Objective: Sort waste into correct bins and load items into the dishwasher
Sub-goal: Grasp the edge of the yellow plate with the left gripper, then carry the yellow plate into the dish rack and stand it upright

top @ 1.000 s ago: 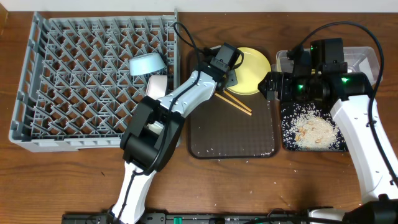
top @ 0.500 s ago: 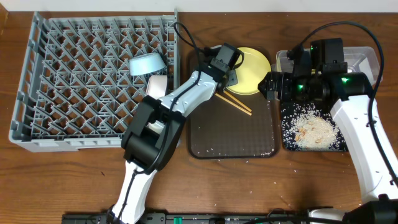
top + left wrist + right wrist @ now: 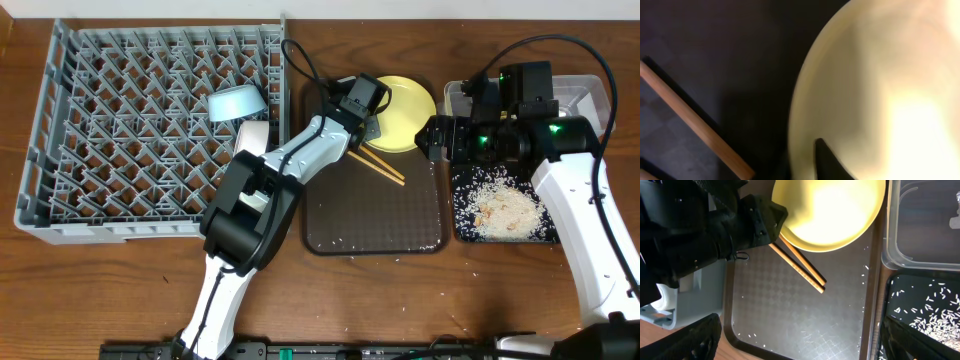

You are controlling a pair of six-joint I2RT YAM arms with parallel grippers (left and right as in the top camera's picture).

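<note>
The round yellow plate (image 3: 405, 108) lies at the far end of the dark-brown serving tray (image 3: 375, 215). My left gripper (image 3: 371, 126) is shut on the plate's left rim, and one dark fingertip (image 3: 826, 159) lies on the plate's (image 3: 880, 90) upper face. Wooden chopsticks (image 3: 380, 166) lie side by side on the tray beside it. My right gripper (image 3: 805, 340) hangs open above the tray, just right of the plate, holding nothing. A light-blue bowl (image 3: 237, 102) stands in the grey dish rack (image 3: 120, 130). A white dish (image 3: 255, 136) beside it is partly hidden by my left arm.
A black tray (image 3: 462, 225) with rice grains and tan crumbs sits right of the serving tray. Behind it stands a clear tub (image 3: 585, 92), partly under my right arm. A few rice grains dot the serving tray and the wooden table.
My left gripper has closed on the plate's rim, and its arm has shifted a little. The right arm and the plate have stayed put.
</note>
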